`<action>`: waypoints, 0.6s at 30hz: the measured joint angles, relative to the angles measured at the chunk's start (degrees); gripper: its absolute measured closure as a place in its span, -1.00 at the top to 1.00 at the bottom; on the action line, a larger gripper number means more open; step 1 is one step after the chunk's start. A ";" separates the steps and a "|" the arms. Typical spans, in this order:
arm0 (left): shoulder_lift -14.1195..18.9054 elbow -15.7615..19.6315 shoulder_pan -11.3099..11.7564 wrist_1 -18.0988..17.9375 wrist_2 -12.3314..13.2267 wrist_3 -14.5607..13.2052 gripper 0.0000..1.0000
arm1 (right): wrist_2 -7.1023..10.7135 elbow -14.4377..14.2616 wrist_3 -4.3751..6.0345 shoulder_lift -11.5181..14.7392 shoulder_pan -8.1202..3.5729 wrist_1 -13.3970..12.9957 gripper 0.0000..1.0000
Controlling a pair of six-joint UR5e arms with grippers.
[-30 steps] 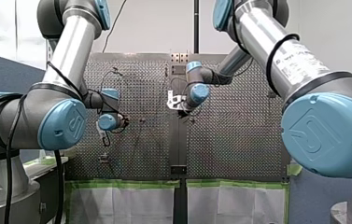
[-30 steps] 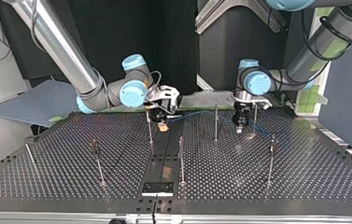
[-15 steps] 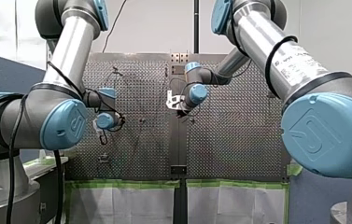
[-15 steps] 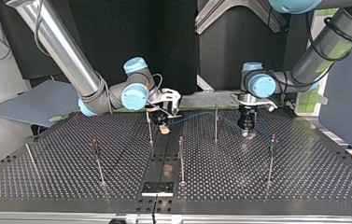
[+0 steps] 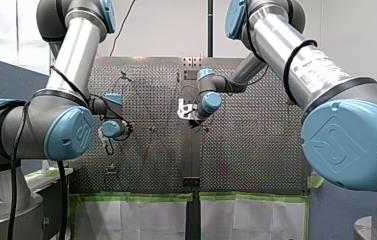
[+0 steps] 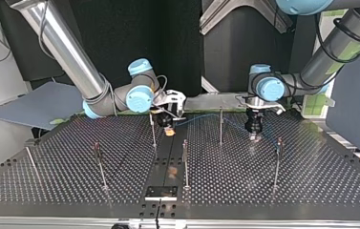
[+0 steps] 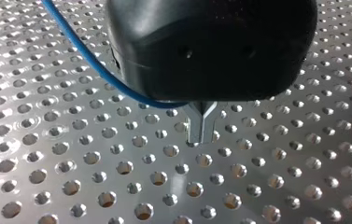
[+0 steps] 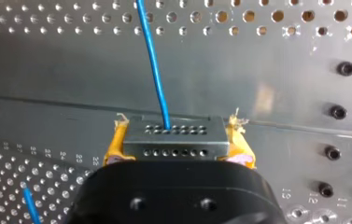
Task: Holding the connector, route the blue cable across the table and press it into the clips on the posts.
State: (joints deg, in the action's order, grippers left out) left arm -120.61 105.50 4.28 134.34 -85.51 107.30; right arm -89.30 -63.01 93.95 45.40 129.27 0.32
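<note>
Filling the lower top view, perforated table (image 6: 311, 181), with thin posts (image 6: 220, 131) dotted well apart across it. Entering from that view's upper left, my right arm (image 6: 68, 52); from its upper right, my left arm (image 6: 330, 47).

Near frame centre, right gripper (image 6: 169, 130), with yellow pads (image 8: 116, 144) clamped on both sides of the grey connector (image 8: 173, 142), just above the table's plain middle strip.

At centre right, left gripper (image 6: 253, 138), with metal fingertips (image 7: 197, 126) pressed together close over the holes, apparently pinching the blue cable (image 8: 152, 60) at their root. Leaves the connector's holed face, arcs past the middle-back post, and dips to the left gripper.

Looks thin, light and limp: likely to sag or slide wherever unsupported, and to kink if yanked. Rigid and flat-sided by contrast, the connector: probably the surest hold, with a second pinch on the cable close beside the clips (image 6: 279, 142) for pressing in.
</note>
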 joint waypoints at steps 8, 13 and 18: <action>0.02 0.03 -0.21 3.68 0.51 -3.29 0.97 | -0.01 -0.04 0.07 -0.03 0.75 0.12 -1.00; 0.07 0.56 -0.65 6.00 -1.12 -5.56 0.97 | -0.11 -0.03 0.07 -0.03 1.08 0.13 -1.00; 0.81 2.42 -1.66 8.41 -3.47 -7.99 0.97 | -0.20 -0.03 0.02 -0.03 1.36 0.28 -1.00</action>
State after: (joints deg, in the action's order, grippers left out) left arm -119.81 107.92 2.63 142.76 -88.98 99.31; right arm -89.50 -63.04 93.97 45.37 130.63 0.60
